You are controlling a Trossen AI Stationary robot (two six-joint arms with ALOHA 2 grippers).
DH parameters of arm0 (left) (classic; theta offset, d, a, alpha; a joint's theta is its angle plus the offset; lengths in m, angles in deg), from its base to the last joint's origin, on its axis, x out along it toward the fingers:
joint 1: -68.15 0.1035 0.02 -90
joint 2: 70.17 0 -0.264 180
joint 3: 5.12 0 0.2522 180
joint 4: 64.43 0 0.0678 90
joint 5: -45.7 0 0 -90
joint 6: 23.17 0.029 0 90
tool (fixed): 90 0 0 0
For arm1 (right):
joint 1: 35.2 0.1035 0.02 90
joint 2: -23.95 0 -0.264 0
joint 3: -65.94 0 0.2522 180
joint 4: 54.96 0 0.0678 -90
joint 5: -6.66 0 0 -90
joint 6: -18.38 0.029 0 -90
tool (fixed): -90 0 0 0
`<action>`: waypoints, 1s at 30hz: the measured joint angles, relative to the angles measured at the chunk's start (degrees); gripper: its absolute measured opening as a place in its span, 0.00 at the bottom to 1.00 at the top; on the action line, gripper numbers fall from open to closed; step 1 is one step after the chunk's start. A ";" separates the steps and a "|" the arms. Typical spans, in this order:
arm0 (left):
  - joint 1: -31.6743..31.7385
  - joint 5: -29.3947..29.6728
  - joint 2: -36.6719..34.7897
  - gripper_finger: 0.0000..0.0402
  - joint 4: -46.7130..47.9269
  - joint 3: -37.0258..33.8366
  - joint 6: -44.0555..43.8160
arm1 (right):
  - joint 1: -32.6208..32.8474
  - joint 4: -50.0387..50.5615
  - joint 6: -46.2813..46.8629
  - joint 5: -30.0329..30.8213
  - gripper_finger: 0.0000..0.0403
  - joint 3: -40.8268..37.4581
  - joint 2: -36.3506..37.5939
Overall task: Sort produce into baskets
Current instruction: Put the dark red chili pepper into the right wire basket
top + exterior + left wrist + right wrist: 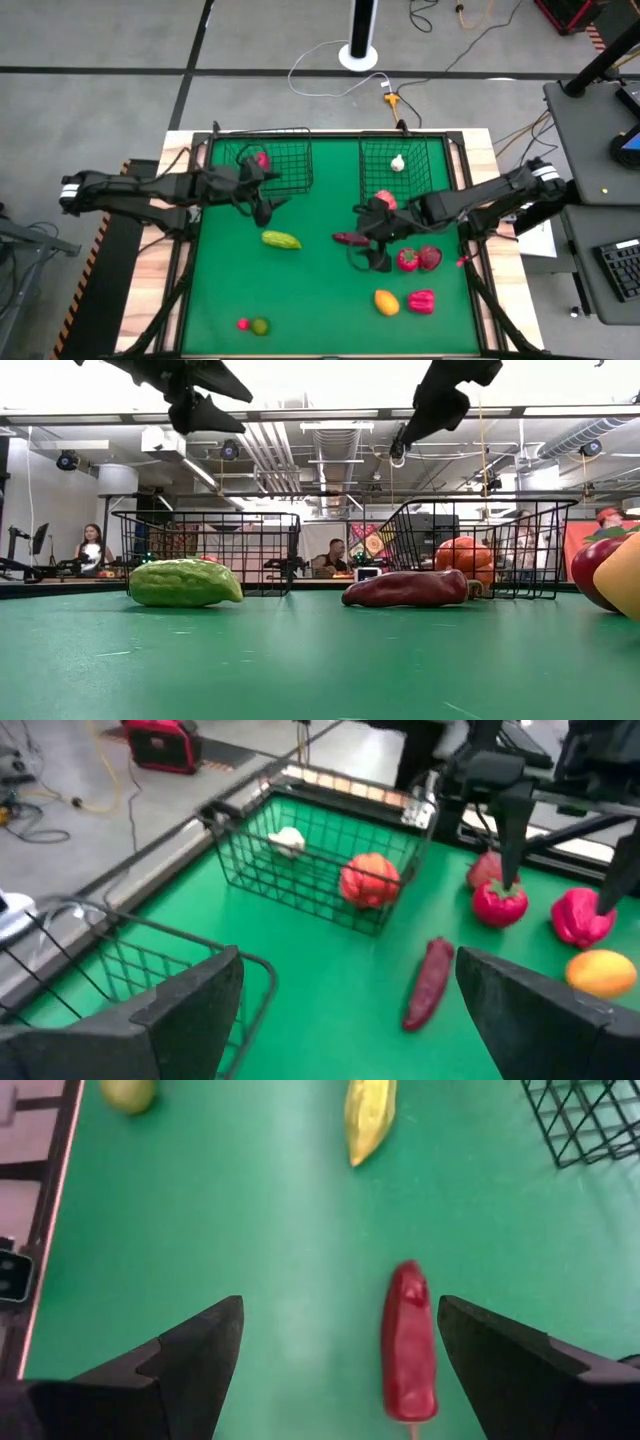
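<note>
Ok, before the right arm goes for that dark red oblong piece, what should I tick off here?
1. Right hand open, nothing in it: ok.
2. Dark red oblong piece ahead of that hand, between its fingers' line: ok.
3. Piece lies flat on the table, apart from other produce: ok.
4. Left hand open, near the left basket, away from the piece: ok.
5. Right basket has room: ok.
6. Which basket suits this piece: cannot tell.

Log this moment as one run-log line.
left gripper: open, empty, by left basket | right gripper: open, empty, above dark red pepper | right basket: garlic, red piece
</note>
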 joint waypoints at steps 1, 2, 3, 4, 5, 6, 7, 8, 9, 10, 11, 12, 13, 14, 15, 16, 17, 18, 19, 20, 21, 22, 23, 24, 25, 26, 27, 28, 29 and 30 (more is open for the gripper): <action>-0.87 0.92 0.24 0.86 0.00 -0.25 -0.96 | 0.59 -0.05 0.53 0.90 0.81 -0.05 -0.44; -1.70 1.69 0.61 0.86 -0.02 -0.45 -1.82 | 1.17 -0.07 0.77 1.77 0.81 -0.13 -1.00; -2.51 2.60 0.93 0.86 -0.04 -0.57 -2.65 | 1.65 0.05 1.21 2.20 0.81 -0.17 -1.75; -3.32 3.08 1.29 0.86 -0.03 -0.73 -3.48 | 1.91 0.01 1.66 2.23 0.81 -0.20 -2.58; -4.06 3.54 1.75 0.86 -0.01 -0.79 -4.20 | 2.16 -0.01 2.12 2.18 0.81 -0.21 -3.31; -4.82 4.09 2.14 0.86 -0.10 -0.79 -4.88 | 2.38 0.12 2.46 2.15 0.81 -0.22 -4.13; -5.61 4.51 2.50 0.86 -0.13 -0.79 -5.45 | 2.45 0.24 2.70 2.11 0.81 -0.20 -4.88; -6.41 5.16 2.87 0.86 -0.29 -0.79 -6.02 | 2.45 0.37 2.89 1.92 0.81 -0.07 -5.58; -7.14 5.91 3.33 0.86 -0.76 -0.79 -6.57 | 2.45 0.40 2.94 1.56 0.81 0.04 -6.21; -7.89 6.82 3.82 0.86 -1.38 -0.79 -7.11 | 2.45 0.58 2.97 0.87 0.81 0.12 -6.77; -8.69 7.52 4.31 0.86 -1.84 -0.79 -7.70 | 2.43 1.08 3.23 -0.12 0.81 0.21 -7.28; -9.44 8.08 4.82 0.86 -2.14 -0.79 -8.22 | 2.41 1.95 3.52 -1.06 0.81 0.28 -7.52; -10.22 8.53 5.28 0.86 -2.63 -0.79 -8.72 | 2.41 3.53 3.96 -1.91 0.81 0.39 -7.78; -11.09 9.05 5.72 0.86 -2.86 -0.79 -9.16 | 2.41 5.49 4.62 -2.52 0.81 0.55 -7.98; -11.90 9.63 6.11 0.86 -2.81 -0.79 -9.32 | 2.41 7.79 5.42 -2.80 0.81 0.79 -8.08; -12.71 10.27 6.62 0.86 -2.84 -0.79 -9.45 | 2.43 10.19 6.07 -2.83 0.81 1.02 -8.20; -13.39 11.06 7.09 0.86 -3.00 -0.79 -9.46 | 2.36 12.23 6.55 -2.84 0.81 1.13 -8.20; -13.95 11.88 7.49 0.86 -3.00 -0.79 -9.46 | 2.29 13.59 6.74 -2.83 0.81 1.16 -8.20; -14.41 12.72 7.81 0.86 -2.96 -0.79 -9.46 | 2.27 14.22 6.66 -2.74 0.81 1.15 -8.20; -14.60 13.42 8.15 0.86 -3.04 -0.79 -9.44 | 2.25 14.06 6.22 -2.48 0.81 0.97 -8.20; -14.72 13.92 8.51 0.86 -3.13 -0.79 -9.46 | 2.23 13.70 5.43 -2.01 0.81 0.59 -8.20; -14.82 14.47 8.88 0.86 -3.08 -0.79 -9.46 | 2.25 13.41 4.83 -0.93 0.81 0.23 -8.20; -14.82 14.57 9.33 0.86 -3.06 -0.79 -9.47 | 2.28 12.77 3.90 0.59 0.81 0.00 -8.43; -14.82 14.59 9.69 0.86 -3.06 -0.79 -9.52 | 2.30 11.68 3.48 1.96 0.81 -0.18 -8.76; -14.82 14.70 10.15 0.86 -3.07 -0.79 -9.61 | 2.30 10.69 3.07 2.98 0.81 -0.39 -9.14; -14.82 14.81 10.63 0.86 -3.10 -0.79 -9.65 | 2.28 10.14 2.74 3.53 0.81 -0.63 -9.69; -14.82 14.83 11.14 0.86 -3.10 -0.79 -9.78 | 2.28 9.61 2.72 3.81 0.81 -0.77 -10.47; -14.85 14.83 11.70 0.86 -3.07 -0.79 -10.06 | 2.28 8.90 3.08 4.54 0.81 -0.81 -11.30; -14.93 14.83 12.26 0.86 -3.04 -0.79 -10.45 | 2.28 8.34 3.59 5.90 0.81 -0.81 -12.16; -14.95 14.84 12.80 0.86 -3.05 -0.79 -10.75 | 2.28 8.36 3.68 6.82 0.81 -0.81 -13.11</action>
